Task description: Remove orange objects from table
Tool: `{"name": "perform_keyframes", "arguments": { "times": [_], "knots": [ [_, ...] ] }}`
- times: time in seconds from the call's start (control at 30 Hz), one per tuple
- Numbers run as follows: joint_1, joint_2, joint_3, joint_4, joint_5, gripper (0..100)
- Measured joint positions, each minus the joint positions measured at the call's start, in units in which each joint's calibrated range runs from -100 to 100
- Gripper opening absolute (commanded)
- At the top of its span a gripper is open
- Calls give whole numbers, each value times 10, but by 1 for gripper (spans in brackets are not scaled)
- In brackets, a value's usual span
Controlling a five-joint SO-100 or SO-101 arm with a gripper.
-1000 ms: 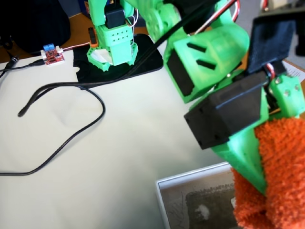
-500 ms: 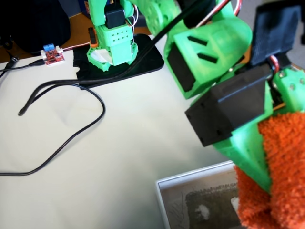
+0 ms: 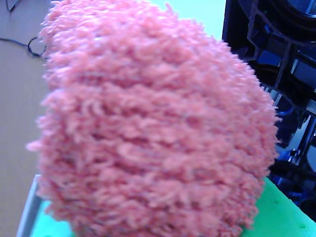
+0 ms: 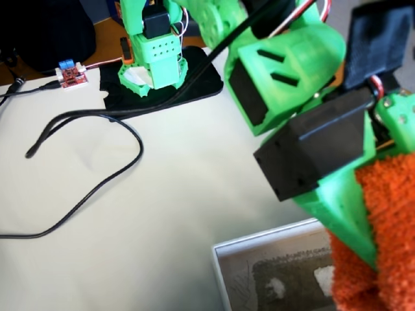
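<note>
The orange fuzzy terry-cloth lump (image 3: 153, 123) fills most of the wrist view, pinkish there and held close to the lens. In the fixed view the same lump (image 4: 386, 227) is bright orange at the right edge, clamped against a green finger (image 4: 350, 214) of my gripper (image 4: 376, 253). It hangs above the white-rimmed box (image 4: 224, 256), off the cream-white table (image 4: 162, 201). The gripper is shut on the lump. The second finger is hidden behind the lump.
A black cable (image 4: 97, 162) loops across the table's left half. A small red circuit board (image 4: 71, 74) lies at the back left. The arm's green base (image 4: 152, 58) stands on a black mat (image 4: 194, 81) at the back.
</note>
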Motion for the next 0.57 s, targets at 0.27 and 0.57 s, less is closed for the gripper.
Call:
{"name": "perform_keyframes", "arguments": {
  "times": [0.27, 0.57],
  "knots": [
    [7, 0, 0, -12, -15, 72],
    [7, 0, 0, -12, -13, 72]
  ]
}}
